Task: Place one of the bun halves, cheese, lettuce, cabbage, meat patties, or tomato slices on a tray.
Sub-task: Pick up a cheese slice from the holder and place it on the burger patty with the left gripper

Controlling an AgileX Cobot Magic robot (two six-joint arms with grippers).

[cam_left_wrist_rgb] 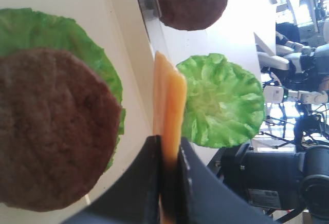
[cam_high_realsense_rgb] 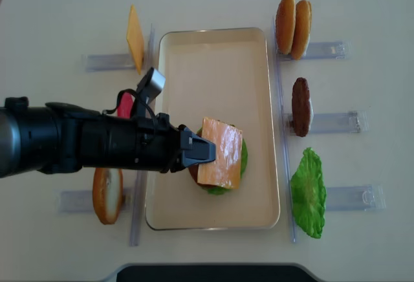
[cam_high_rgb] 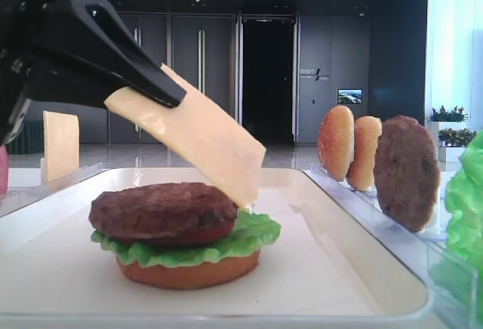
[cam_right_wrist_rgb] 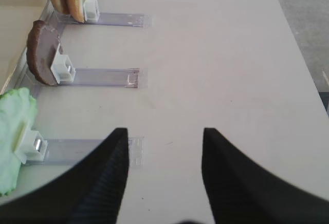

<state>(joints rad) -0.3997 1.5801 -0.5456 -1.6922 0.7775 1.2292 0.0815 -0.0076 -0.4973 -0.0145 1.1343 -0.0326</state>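
Tray (cam_high_realsense_rgb: 255, 55) first: you can see the cream-white rectangle in the middle of the table, long side running away from you, with a partly built burger toward its near end. That stack has a bun bottom (cam_high_rgb: 189, 271), a ruffled lettuce leaf (cam_high_rgb: 249, 235), a thin red layer, and a meat patty (cam_high_rgb: 162, 208) on top.

Your left gripper (cam_high_realsense_rgb: 197, 151) reaches in from the left and is clenched on one edge of the cheese slice (cam_high_realsense_rgb: 220, 152). The slice hangs tilted above the patty, its lower corner (cam_high_rgb: 245, 189) down near the patty's right edge and the lettuce; you cannot tell whether it touches.

Your right gripper (cam_right_wrist_rgb: 164, 170) hovers released over bare table, jaws apart, just beside the clear racks.

On the racks right of the tray stand two bun halves (cam_high_realsense_rgb: 293, 26), a spare patty (cam_high_realsense_rgb: 301, 107) and a loose lettuce leaf (cam_high_realsense_rgb: 309, 193). Left of the tray stand a second cheese slice (cam_high_realsense_rgb: 134, 38) and another bun half (cam_high_realsense_rgb: 107, 195).
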